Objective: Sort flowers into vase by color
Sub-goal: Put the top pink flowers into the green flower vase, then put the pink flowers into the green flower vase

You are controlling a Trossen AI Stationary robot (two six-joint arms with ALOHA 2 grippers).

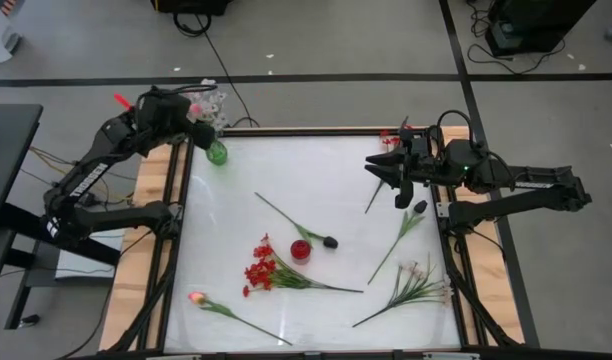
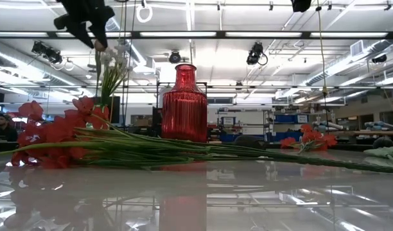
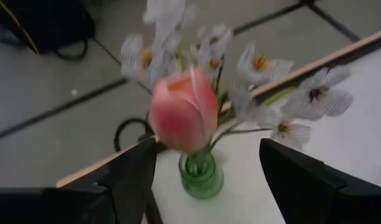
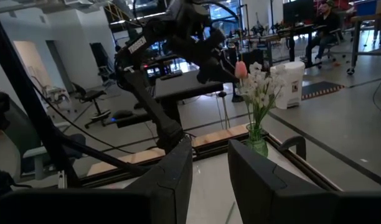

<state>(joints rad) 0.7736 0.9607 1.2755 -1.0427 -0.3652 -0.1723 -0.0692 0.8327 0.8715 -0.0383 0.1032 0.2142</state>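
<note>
Left tool [image 1: 199,118] sits above the far-left corner of the worktop [image 1: 316,180], fingers [image 3: 134,177] spread wide, nothing gripped. Between them in the left wrist view: pink tulip bud [image 3: 184,111] standing in the green vase [image 3: 202,176], with white blossoms [image 3: 265,87] fanned around it. Whether the bud touches either finger, can't tell. Green vase [image 1: 217,152] stands just inside that far-left corner.

Right tool [image 1: 378,166] hovers over the far-right part of the worktop, fingers [image 4: 172,177] partly open, gripping nothing. Red flower [image 1: 390,135] lies just beyond it at the far edge.

Red vase [image 1: 301,250] stands mid-worktop, empty as far as the low view shows. Just off its right side: dark bud [image 1: 330,241] on a long stem. Red clustered blooms [image 1: 260,268] lie just left of the red vase, stems running toward the near right. Second pink tulip [image 1: 198,298] lies at the near-left corner. Another dark bud [image 1: 420,207] lies near the right edge, and a pale spray [image 1: 418,280] sits at the near right.
</note>
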